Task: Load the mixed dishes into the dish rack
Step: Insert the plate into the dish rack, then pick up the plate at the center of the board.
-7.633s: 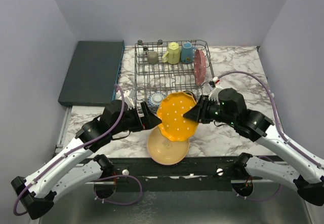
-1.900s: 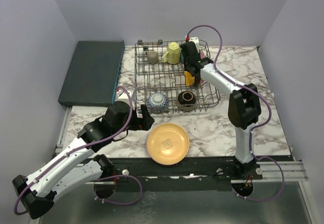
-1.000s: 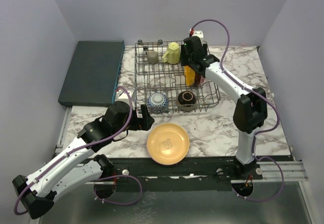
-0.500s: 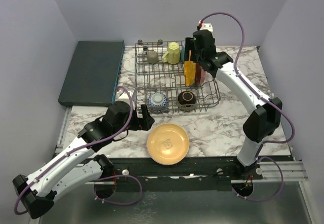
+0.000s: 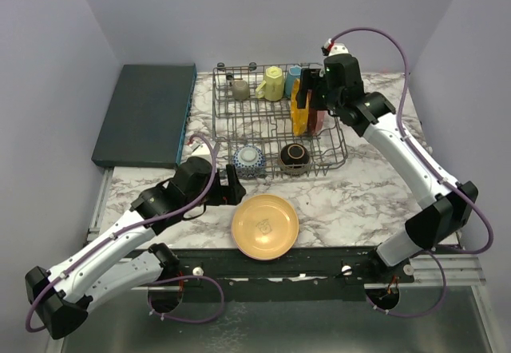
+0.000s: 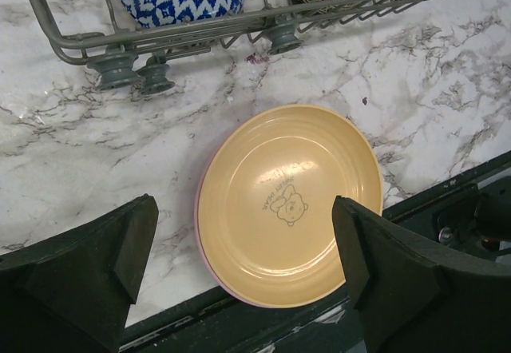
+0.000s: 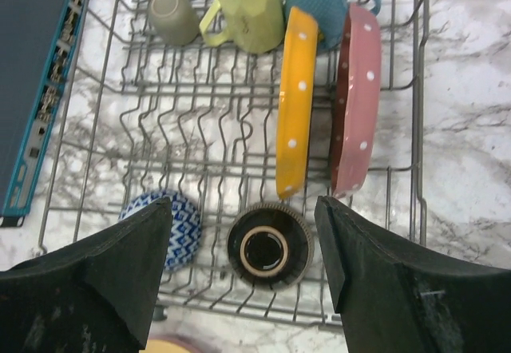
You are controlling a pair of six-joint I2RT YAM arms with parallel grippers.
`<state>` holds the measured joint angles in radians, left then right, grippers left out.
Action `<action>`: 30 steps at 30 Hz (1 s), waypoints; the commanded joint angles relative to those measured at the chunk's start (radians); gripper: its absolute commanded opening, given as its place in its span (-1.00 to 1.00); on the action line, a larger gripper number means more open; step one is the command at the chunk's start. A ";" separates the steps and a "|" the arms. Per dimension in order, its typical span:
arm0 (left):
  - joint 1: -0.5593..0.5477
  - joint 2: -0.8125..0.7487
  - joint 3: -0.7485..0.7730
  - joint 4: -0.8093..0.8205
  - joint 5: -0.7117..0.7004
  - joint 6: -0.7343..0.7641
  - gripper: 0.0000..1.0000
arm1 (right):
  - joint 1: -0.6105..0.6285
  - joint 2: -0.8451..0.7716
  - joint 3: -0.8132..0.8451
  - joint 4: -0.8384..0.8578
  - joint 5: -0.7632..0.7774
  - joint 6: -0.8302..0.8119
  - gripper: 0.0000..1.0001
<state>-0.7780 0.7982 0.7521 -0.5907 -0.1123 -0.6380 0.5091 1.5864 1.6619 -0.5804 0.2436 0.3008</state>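
The dish rack (image 5: pixel 217 121) holds an olive-grey mug (image 5: pixel 240 89), a yellow mug (image 5: pixel 272 84), a blue mug (image 5: pixel 293 76), a blue bowl (image 5: pixel 249 160) and a brown bowl (image 5: pixel 295 156). An orange plate (image 7: pixel 294 97) and a pink plate (image 7: pixel 357 105) stand upright side by side in it. My right gripper (image 7: pixel 243 209) hovers open above the rack (image 7: pixel 419 129), holding nothing. A tan plate (image 6: pixel 287 201) lies on the marble table over a pink-rimmed plate (image 6: pixel 209 257). My left gripper (image 6: pixel 243 209) is open just above them.
A flat dark teal slab (image 5: pixel 144 113) lies left of the rack. The table's black front rail (image 5: pixel 335 251) runs just in front of the tan plate. Grey walls close in the left, right and back.
The right gripper has let go of the orange plate, which now stands beside the pink one, and has risen and drawn back to the right. The left arm has edged slightly toward the tan plate.
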 commanded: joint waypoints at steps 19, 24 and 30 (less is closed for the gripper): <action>0.004 0.161 -0.006 -0.125 0.164 -0.240 0.45 | -0.001 -0.319 -0.405 -0.169 -0.551 -0.009 0.37; 0.005 0.180 -0.033 -0.154 0.175 -0.291 0.32 | 0.000 -0.361 -0.507 -0.171 -0.677 -0.005 0.31; 0.005 0.224 -0.068 -0.162 0.197 -0.336 0.23 | 0.000 -0.380 -0.637 -0.146 -0.749 0.034 0.22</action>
<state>-0.7780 1.0008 0.7200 -0.7250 0.0448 -0.9207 0.5091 1.2285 1.0912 -0.7208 -0.4065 0.3107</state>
